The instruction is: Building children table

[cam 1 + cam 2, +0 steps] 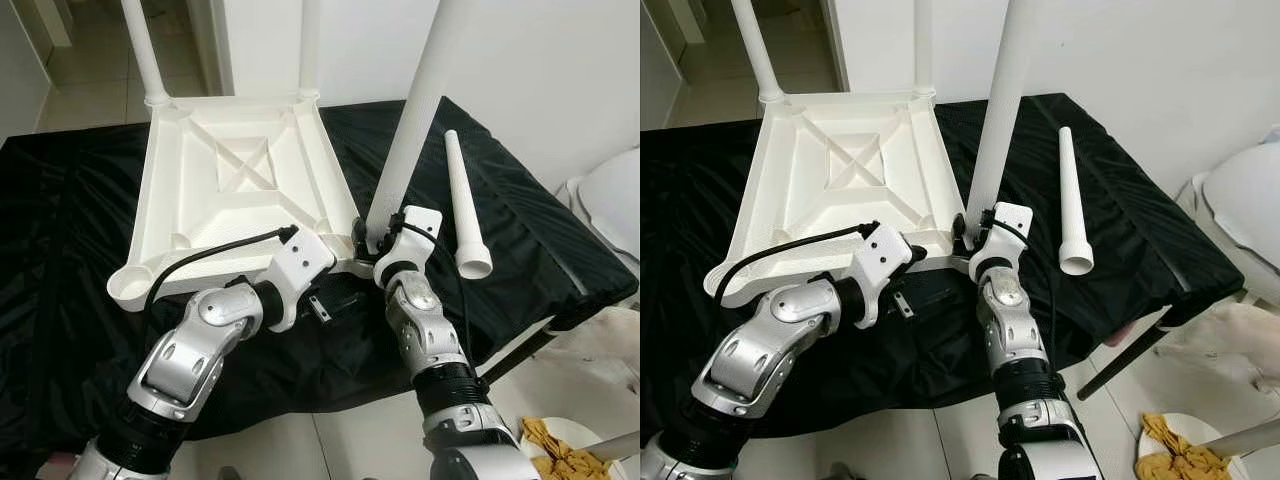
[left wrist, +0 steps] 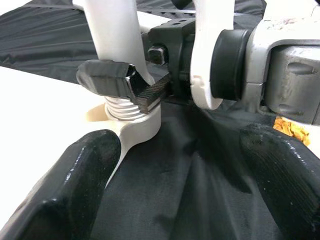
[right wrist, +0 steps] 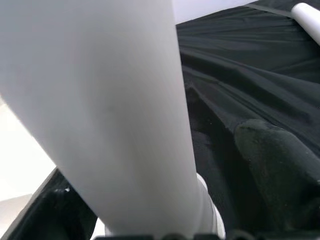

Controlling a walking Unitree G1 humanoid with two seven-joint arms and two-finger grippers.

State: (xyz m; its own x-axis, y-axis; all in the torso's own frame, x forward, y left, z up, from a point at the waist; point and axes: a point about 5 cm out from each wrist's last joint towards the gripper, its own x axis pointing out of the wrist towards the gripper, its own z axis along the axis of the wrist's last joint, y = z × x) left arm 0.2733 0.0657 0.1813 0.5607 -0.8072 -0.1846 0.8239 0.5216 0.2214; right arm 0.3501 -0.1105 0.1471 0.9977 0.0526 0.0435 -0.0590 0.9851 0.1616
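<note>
tabletop (image 1: 235,170): white moulded plastic, smooth, faint sheen, ribbed underside
upright leg (image 1: 420,110): white plastic, smooth, matt; ridged thread at its base
loose leg (image 1: 465,205): same white plastic, smooth, at 3 o'clock of the tabletop
bench cover (image 1: 60,250): black cloth, creased, slight satin shine
right gripper (image 2: 131,86): black fingers, ridged grip pad, matt
left gripper (image 2: 180,190): black, finely textured rubbery pads
arms (image 1: 185,355): brushed silver metal, white plastic housings

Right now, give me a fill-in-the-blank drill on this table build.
1. The tabletop lies ____ on the black cloth.
2. The right gripper is shut on a ____.
3. One loose leg lies on the robot's ____ side.
4. The left gripper is ____.

Missing words: upside down; leg; right; open
</note>
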